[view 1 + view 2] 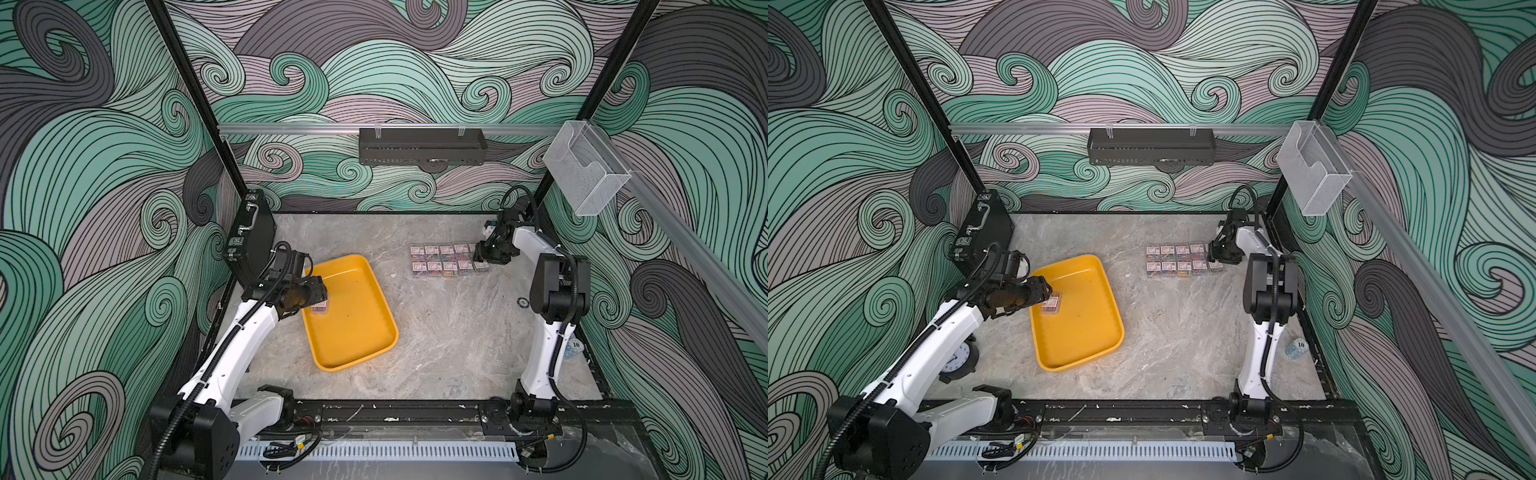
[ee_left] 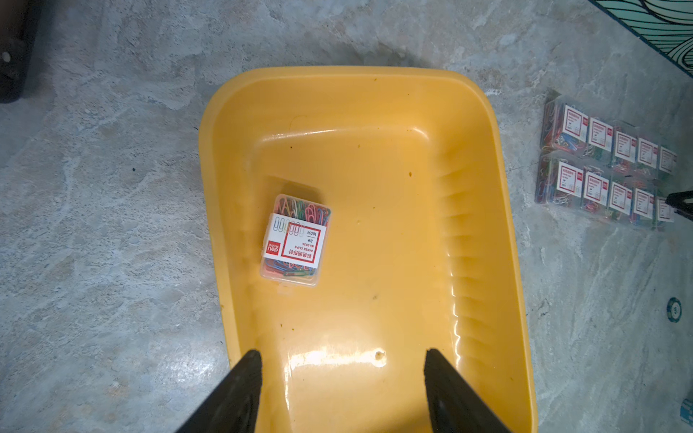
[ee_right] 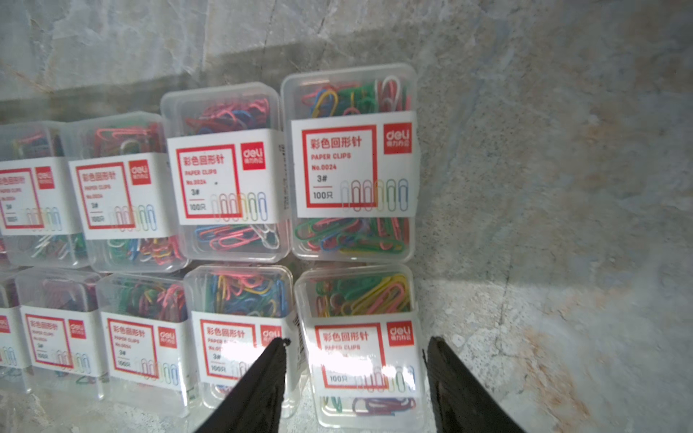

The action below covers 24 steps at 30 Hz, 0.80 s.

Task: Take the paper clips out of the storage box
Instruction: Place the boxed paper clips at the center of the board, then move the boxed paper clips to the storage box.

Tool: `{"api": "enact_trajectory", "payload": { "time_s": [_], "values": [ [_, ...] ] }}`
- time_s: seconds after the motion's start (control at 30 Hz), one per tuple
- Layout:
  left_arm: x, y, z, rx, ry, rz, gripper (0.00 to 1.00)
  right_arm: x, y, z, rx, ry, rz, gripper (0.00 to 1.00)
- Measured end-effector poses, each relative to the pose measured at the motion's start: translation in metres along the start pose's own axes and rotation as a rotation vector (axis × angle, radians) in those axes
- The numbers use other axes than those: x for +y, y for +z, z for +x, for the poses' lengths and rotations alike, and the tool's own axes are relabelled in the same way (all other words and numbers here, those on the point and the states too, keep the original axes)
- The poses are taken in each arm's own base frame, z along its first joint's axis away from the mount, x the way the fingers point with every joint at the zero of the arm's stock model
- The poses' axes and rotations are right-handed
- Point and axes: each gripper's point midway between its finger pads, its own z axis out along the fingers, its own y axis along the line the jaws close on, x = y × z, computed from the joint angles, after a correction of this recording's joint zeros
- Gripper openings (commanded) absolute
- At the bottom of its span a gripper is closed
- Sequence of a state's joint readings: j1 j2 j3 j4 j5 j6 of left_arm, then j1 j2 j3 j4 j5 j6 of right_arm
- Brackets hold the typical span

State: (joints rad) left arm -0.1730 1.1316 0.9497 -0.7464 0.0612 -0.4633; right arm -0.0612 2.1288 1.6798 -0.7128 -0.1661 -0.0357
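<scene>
The yellow storage box (image 1: 361, 328) (image 1: 1088, 328) (image 2: 378, 180) lies left of the table's middle. One clear box of paper clips (image 1: 320, 307) (image 1: 1051, 302) (image 2: 296, 240) rests inside it near the left wall. My left gripper (image 1: 326, 296) (image 2: 343, 356) hovers open over the storage box, short of that clip box, with nothing between its fingers. Several more boxes of paper clips (image 1: 446, 259) (image 1: 1179, 261) (image 3: 225, 187) stand in two rows on the table at the back right. My right gripper (image 1: 480, 259) (image 3: 355, 343) is open, its fingers straddling the rightmost box (image 3: 360, 360) of the near row.
A black briefcase (image 1: 249, 237) leans at the back left by the left arm. A clear holder (image 1: 586, 170) and a black basket (image 1: 422, 145) hang on the wall rails. Poker chips (image 1: 523, 302) lie near the right arm. An alarm clock (image 1: 959, 357) stands under the left arm.
</scene>
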Motion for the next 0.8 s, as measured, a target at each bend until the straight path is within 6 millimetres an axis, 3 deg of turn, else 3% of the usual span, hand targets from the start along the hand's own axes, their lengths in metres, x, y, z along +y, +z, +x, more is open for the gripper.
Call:
{"api": "enact_trajectory", "payload": {
  "time_s": [0.2, 0.33, 0.43, 0.57, 0.8],
  "values": [
    [-0.003, 0.012, 0.006, 0.041, 0.016, -0.009, 0.71, 0.006, -0.057, -0.004, -0.101, 0.02, 0.025, 0.62],
    [-0.002, 0.028, 0.014, 0.1, 0.024, -0.034, 0.75, 0.017, -0.103, -0.002, -0.201, 0.022, 0.027, 0.64],
    [0.002, 0.041, 0.019, 0.147, 0.025, -0.061, 0.76, 0.029, -0.126, 0.004, -0.252, 0.01, 0.019, 0.64],
    [0.003, 0.054, 0.013, 0.179, 0.03, -0.093, 0.77, 0.054, -0.141, 0.014, -0.286, -0.031, -0.003, 0.65],
    [0.001, 0.081, 0.0, 0.227, 0.064, -0.136, 0.79, 0.09, -0.151, 0.041, -0.302, -0.1, -0.033, 0.67]
  ]
}}
